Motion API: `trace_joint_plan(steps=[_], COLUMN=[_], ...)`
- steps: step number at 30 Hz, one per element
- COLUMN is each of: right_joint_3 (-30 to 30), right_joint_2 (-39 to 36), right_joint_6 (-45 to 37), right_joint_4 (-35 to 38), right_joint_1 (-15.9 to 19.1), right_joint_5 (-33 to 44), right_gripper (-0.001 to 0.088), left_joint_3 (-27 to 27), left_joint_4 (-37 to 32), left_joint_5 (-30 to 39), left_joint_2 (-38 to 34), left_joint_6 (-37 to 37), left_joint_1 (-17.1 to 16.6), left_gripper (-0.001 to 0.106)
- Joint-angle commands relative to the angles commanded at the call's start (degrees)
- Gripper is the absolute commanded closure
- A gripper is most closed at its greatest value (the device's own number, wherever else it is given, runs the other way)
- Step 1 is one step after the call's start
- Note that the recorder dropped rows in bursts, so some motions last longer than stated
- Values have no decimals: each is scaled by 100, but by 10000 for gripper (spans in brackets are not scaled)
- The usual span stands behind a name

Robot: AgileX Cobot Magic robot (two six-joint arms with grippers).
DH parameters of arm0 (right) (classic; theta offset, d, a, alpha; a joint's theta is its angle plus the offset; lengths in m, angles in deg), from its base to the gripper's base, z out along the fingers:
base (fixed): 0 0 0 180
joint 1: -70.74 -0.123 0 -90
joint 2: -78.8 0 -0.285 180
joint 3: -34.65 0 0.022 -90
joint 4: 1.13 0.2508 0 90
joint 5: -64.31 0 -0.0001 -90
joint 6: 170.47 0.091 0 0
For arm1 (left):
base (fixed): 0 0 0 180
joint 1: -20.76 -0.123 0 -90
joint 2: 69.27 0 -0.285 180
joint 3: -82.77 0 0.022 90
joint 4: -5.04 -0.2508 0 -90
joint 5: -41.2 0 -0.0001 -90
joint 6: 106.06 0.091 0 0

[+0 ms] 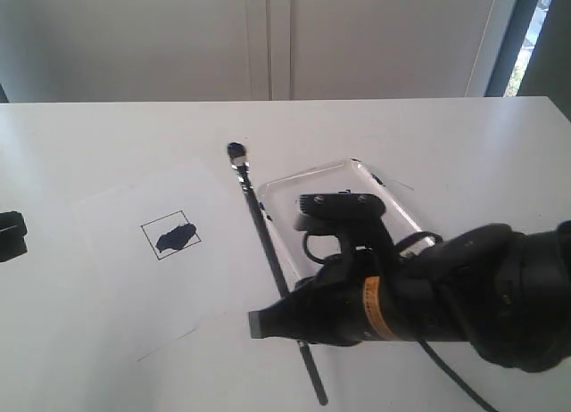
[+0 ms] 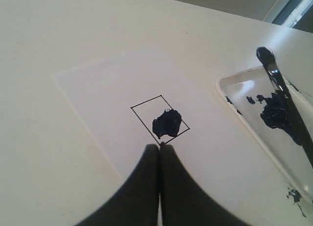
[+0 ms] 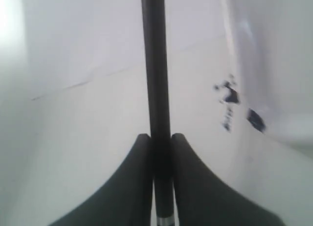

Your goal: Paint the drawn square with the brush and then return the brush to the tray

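Right gripper (image 3: 160, 138) jaws clench brush (image 1: 267, 243) beside tray (image 1: 308, 172); square (image 1: 170, 234) only part blotched, so painting still seems in hand: next carry it to the square; left gripper (image 2: 160, 148) clenched, empty.

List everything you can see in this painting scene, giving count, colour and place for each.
table: 1, white, under everything
paper: 1, white, on the table, left of the tray
square: 1, black outline, on the paper
paint: 2 main patches, blue-black, one in the square, one in the tray
tray: 1, glossy white, right of the paper
brush: 1, black with silver ferrule, along the tray's left rim
left gripper: 1, black, shut, empty, facing the square
right gripper: 1, black, shut on the brush handle
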Motion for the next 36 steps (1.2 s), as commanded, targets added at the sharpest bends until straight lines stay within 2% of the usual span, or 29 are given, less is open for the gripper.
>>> trace_joint_plan(steps=[4, 6, 18, 24, 31, 36], right_joint_3=[-384, -555, -1293, -1359, -1359, -1359], right_joint_2=[-408, -623, -878, -1167, -1369, -1310], right_joint_6=[205, 682, 719, 719, 719, 719], right_joint_4=[-269, -775, -775, -775, 565, 1937], right_joint_1=[-60, -60, -47, 61, 240, 240], right_joint_5=[-322, -562, -1522, -1887, -2390, -2840], right_gripper=[868, 868, 868, 868, 868, 868], left_joint_3=[0, 0, 0, 0, 0, 0], left_joint_4=[14, 14, 14, 14, 13, 13], left_joint_5=[66, 80, 243, 232, 361, 524], left_joint_2=[-121, -162, -221, -221, -420, -449], left_joint_6=[49, 49, 58, 88, 212, 363], left_joint_1=[0, 0, 0, 0, 0, 0], left_gripper=[1053, 1053, 1053, 1053, 1053, 1053])
